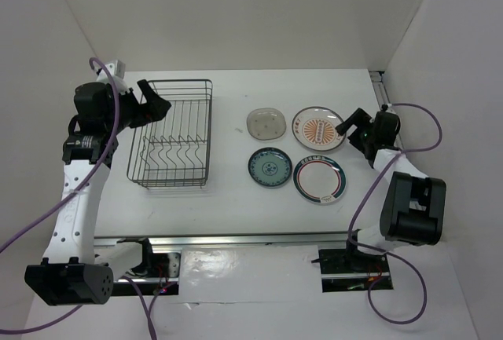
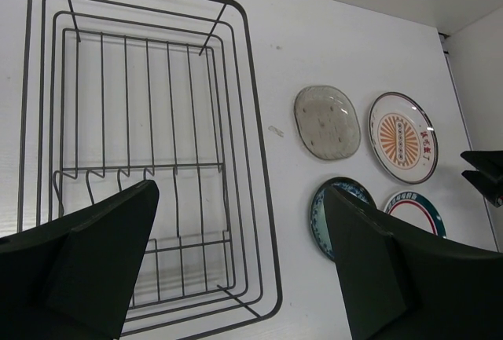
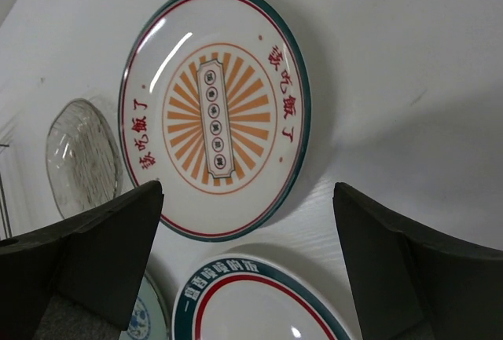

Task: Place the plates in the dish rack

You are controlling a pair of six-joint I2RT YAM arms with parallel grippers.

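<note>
Top view: rack (image 1: 171, 132) sits on the table (image 1: 236, 214), left of centre, no plates in it. Four plates lie flat in a 2x2 block to its right, apart from it. Far row is grey plate (image 1: 266, 123), then sunburst plate (image 1: 318, 129). Near row is teal plate (image 1: 269, 166), then green-rim plate (image 1: 320, 179). L gripper (image 1: 155, 104) is by the rack's far-left corner; not touching. R gripper (image 1: 347, 124) is at the sunburst plate's right edge.

L wrist view: L gripper (image 2: 240, 269) has its jaws spread wide w/ nothing btwn them. The rack (image 2: 157, 166) is below, prongs upright. All four plates show to the right, and the R gripper tips (image 2: 483, 173) show at the frame edge.

R wrist view: R gripper (image 3: 250, 265) also has its jaws spread wide, holding nothing. The sunburst plate (image 3: 214, 112) is just ahead. The grey plate (image 3: 82, 158) is off to its left. The green-rim plate (image 3: 251, 301) is btwn the fingers, lower down, w/ a sliver of the teal plate (image 3: 149, 312) beside it.
</note>
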